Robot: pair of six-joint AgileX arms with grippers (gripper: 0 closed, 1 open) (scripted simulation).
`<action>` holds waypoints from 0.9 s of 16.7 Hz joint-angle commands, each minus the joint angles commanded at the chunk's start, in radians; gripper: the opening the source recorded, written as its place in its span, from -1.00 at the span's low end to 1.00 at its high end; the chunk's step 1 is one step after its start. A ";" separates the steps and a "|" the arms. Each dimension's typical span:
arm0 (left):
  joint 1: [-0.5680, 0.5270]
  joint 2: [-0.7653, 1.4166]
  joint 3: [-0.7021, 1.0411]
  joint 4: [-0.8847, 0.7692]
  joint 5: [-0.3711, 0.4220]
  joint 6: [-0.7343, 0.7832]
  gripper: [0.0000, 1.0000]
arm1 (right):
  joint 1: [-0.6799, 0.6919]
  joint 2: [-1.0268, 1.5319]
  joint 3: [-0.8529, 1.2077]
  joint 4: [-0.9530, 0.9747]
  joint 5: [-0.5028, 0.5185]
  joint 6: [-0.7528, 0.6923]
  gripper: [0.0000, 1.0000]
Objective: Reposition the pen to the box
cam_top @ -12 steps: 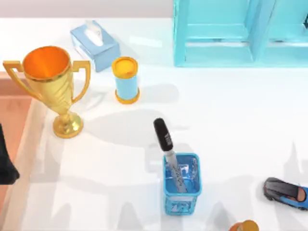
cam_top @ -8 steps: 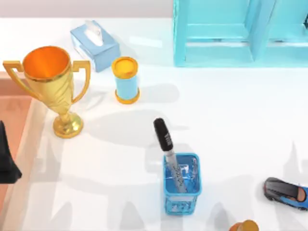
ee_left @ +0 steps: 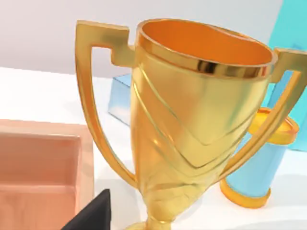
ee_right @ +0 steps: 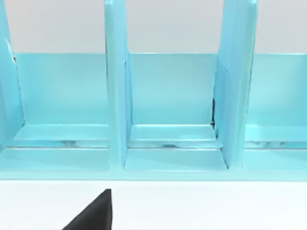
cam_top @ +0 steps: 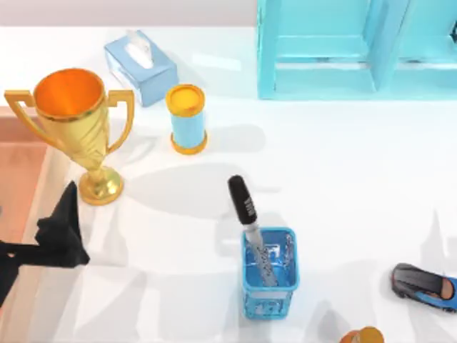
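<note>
My left gripper [cam_top: 68,214] at lower left, beside the trophy [cam_top: 78,125], over the box [cam_top: 32,214] rim, finger state unclear; pen [cam_top: 246,214] standing in blue mesh holder [cam_top: 270,275], lower centre

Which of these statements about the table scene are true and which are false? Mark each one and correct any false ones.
1. The pen stands in the small blue mesh holder with its black cap up. True.
2. The pen already lies in the box. False: it is in the holder, and the box sits at the table's left edge.
3. The left gripper is near the gold trophy's base. True.
4. The trophy lies on its side. False: it stands upright.
5. A toy car sits at the table's right. True.
6. The tissue box is right of the blue shelf. False: it is to its left.
</note>
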 joint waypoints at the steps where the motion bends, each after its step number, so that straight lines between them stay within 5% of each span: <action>1: -0.050 0.078 -0.002 0.066 -0.015 -0.030 1.00 | 0.000 0.000 0.000 0.000 0.000 0.000 1.00; 15: -0.707 1.064 -0.001 0.945 -0.207 -0.399 1.00 | 0.000 0.000 0.000 0.000 0.000 0.000 1.00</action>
